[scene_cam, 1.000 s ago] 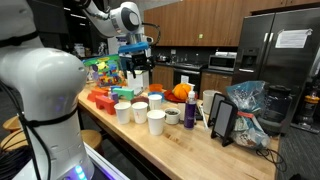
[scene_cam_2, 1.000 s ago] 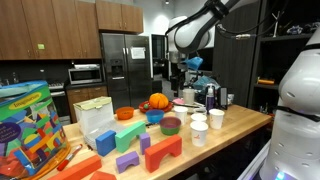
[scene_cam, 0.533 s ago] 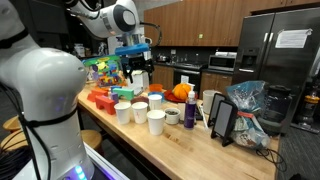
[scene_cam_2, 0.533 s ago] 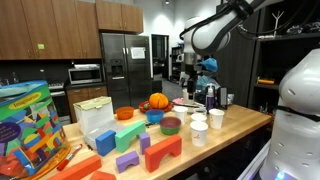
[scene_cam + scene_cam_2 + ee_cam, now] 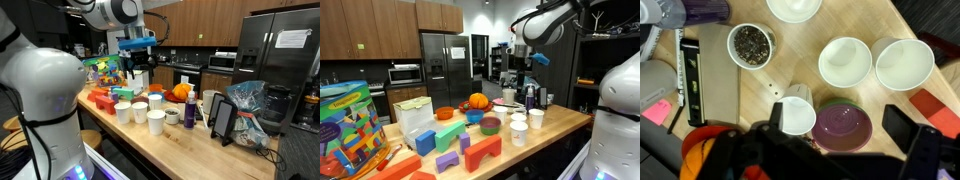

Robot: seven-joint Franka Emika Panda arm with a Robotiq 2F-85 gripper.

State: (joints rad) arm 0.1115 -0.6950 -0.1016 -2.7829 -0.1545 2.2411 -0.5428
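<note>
My gripper [image 5: 840, 125] hangs open and empty, high above the wooden counter [image 5: 860, 25]. Directly under it sits a purple bowl [image 5: 843, 122] nested in a green one, with a white cup [image 5: 798, 115] touching its left side. Three more white cups [image 5: 845, 62] [image 5: 904, 63] stand beyond the bowl. In both exterior views the gripper [image 5: 138, 62] [image 5: 529, 72] is well above the cups [image 5: 141, 112] and the purple bowl [image 5: 491, 125], touching nothing.
A jar of dark contents [image 5: 750, 45], a brown pad [image 5: 718, 85] and an orange object [image 5: 702, 152] lie left of the bowl. Coloured blocks [image 5: 482, 152], a toy box [image 5: 345, 125], a purple bottle [image 5: 190, 112], a black stand [image 5: 222, 120] and a plastic bag [image 5: 247, 108] crowd the counter.
The arm has lifted and swung, carrying the gripper higher above the counter. The jaws stayed open and nothing on the counter moved.
</note>
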